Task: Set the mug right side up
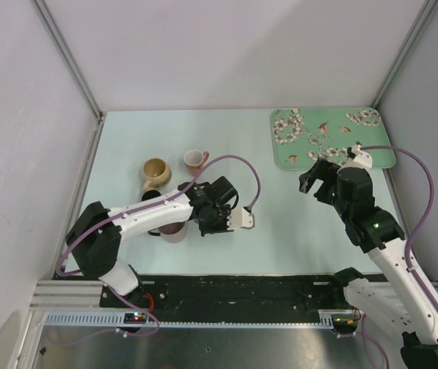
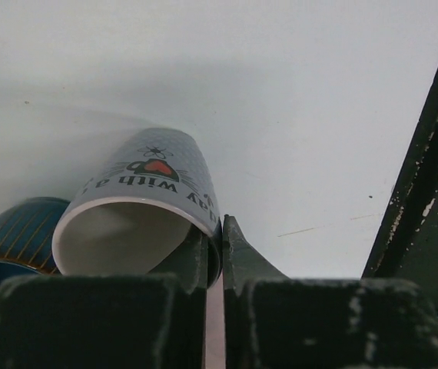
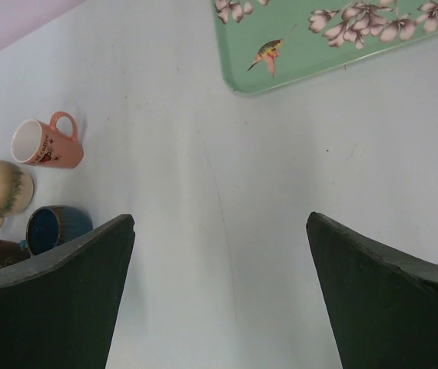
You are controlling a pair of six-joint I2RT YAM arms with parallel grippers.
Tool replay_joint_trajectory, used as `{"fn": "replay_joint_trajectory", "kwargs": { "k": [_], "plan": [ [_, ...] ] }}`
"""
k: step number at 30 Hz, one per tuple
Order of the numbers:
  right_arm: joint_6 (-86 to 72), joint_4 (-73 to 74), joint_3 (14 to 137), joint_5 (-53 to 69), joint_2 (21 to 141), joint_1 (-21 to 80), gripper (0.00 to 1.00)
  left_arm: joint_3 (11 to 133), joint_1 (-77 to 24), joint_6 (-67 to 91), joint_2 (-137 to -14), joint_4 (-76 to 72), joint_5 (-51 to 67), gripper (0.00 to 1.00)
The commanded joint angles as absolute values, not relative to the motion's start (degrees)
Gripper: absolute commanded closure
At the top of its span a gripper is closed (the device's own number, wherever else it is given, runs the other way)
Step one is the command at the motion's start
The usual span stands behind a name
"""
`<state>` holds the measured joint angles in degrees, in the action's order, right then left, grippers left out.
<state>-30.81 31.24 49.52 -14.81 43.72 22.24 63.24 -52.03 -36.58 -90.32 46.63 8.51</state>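
Pinches rim of mug (image 2: 154, 181) in left gripper (image 2: 214, 237), one finger inside. Stands upright just beside blue cup (image 2: 11, 231), mouth facing wrist, base away. Holds right gripper (image 3: 220, 223) spread, well apart from blue cup.

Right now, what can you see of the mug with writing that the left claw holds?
It is a pale grey mug with a white inside, glossy like ceramic, printed with dark lettering and a red heart. No handle shows. Its open mouth faces the left wrist camera, and it stands upright. The left gripper pinches its rim, one finger inside, one outside. A dark blue striped mug sits right beside it.
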Motion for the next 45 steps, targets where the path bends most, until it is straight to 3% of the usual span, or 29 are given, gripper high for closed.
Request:
{"fn": "replay_joint_trajectory", "kwargs": {
  "k": [1,4,7,8,10,16,22,27,31,36,40,45],
  "plan": [
    [-29.2,28.7,49.7,-16.2,43.1,21.8,0.01,60.6,-52.0,-38.3,-90.0,41.6,6.8,0.9],
    [-28.4,28.4,49.6,-15.9,43.7,21.4,0.01,61.3,-52.0,-37.0,-88.9,41.5,5.6,0.49],
    [-26.9,28.4,49.7,-15.8,44.4,20.3,0.01,63.8,-52.0,-34.5,-85.8,42.2,4.2,0.18],
    [-26.2,28.3,49.7,-15.6,44.7,19.8,0.01,64.9,-52.0,-33.5,-85.1,43.1,3.9,0.09],
    [-24.4,28.1,49.7,-15.3,45.1,18.6,0.01,67.6,-52.0,-31.2,-83.1,44.5,2.4,0.03],
    [-19.0,24.9,48.0,-15.1,45.2,14.4,0.01,74.6,-50.8,-23.9,-75.1,47.5,-5.6,0.0],
    [-17.4,17.1,38.3,-18.9,44.1,12.5,0.0,75.8,-39.1,-16.0,-63.5,45.3,-5.2,0.0],
    [-21.9,10.9,30.4,-30.0,41.3,12.6,0.01,62.9,-25.7,-5.1,-50.7,32.3,-12.0,0.0],
    [-21.2,7.1,24.5,-31.0,38.0,13.0,0.01,49.4,-18.2,2.2,-42.7,24.3,-18.0,0.0],
    [-19.8,1.5,17.0,-29.5,33.2,12.9,0.01,34.7,-4.6,9.1,-36.9,14.2,-14.6,0.0],
    [-19.2,-2.0,15.5,-31.0,31.8,12.8,0.01,26.4,-0.6,10.0,-35.7,1.2,-12.9,0.0],
    [-23.2,-1.1,15.5,-37.7,32.2,12.7,0.01,20.7,-0.2,10.9,-33.3,-3.6,-19.2,0.0]
  ]
}}
